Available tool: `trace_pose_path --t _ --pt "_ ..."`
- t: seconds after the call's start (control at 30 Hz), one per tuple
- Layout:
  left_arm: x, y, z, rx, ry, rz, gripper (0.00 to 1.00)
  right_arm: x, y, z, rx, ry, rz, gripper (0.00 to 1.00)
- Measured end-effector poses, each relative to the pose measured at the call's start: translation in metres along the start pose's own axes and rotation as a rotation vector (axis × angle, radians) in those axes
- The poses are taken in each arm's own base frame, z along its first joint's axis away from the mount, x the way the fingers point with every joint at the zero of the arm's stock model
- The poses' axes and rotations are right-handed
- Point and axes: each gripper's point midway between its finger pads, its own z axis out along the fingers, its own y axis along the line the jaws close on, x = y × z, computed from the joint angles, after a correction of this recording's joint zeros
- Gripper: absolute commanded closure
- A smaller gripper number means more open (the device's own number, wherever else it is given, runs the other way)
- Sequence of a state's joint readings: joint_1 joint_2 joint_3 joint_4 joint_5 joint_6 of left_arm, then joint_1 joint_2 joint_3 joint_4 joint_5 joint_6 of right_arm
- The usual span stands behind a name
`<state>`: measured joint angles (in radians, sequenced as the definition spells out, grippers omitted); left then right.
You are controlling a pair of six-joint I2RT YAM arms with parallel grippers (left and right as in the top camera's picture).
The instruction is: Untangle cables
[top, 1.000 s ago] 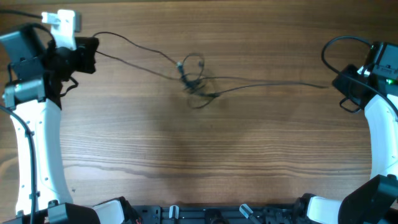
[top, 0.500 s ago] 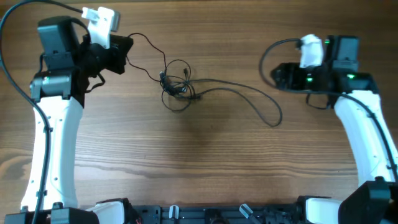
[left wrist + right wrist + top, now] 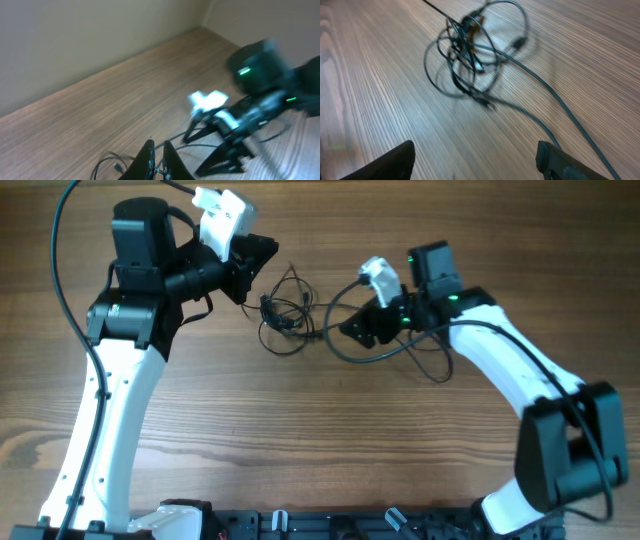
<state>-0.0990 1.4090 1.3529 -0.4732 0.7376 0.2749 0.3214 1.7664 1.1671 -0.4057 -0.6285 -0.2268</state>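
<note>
The left wrist view is smeared: the left hand [image 3: 158,149] shows only as two dark tips cut off by the bottom edge, pressed nearly together, and whether a wire sits between them cannot be made out. The right arm [image 3: 260,65] beyond is a blur with green lights. From overhead the left hand [image 3: 268,258] points at the cables [image 3: 283,315], a small knot of loops on the worktop [image 3: 300,440], but its own dark body hides the fingertips. The right hand [image 3: 348,330] lies just right of the knot, inside a loose loop that trails away to the right. Only the right wrist view gives the cables [image 3: 470,55] sharply: crossed loops with tiny plugs, two strands running down toward one finger. There the right hand [image 3: 475,152] is spread wide, with nothing between its tips
</note>
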Motion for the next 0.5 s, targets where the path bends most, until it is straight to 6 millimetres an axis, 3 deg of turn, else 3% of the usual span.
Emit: trace_pose_path --t 0.17,0.3,0.33,0.5 --pt "-0.005 -0.008 -0.004 0.028 -0.017 0.003 0.91 -0.002 0.015 0.042 -0.066 -0.011 -0.015 0.21" --pt "-0.005 -0.005 -0.004 0.014 -0.015 -0.002 0.79 -0.005 0.032 0.069 -0.114 -0.024 -0.023 0.21" --pt "-0.004 -0.003 -0.004 0.002 -0.013 -0.003 0.75 -0.005 0.037 0.074 -0.123 -0.026 -0.023 0.20" --pt "0.003 0.011 -0.004 -0.085 0.020 -0.025 0.73 -0.018 0.052 0.083 -0.146 -0.070 -0.045 0.18"
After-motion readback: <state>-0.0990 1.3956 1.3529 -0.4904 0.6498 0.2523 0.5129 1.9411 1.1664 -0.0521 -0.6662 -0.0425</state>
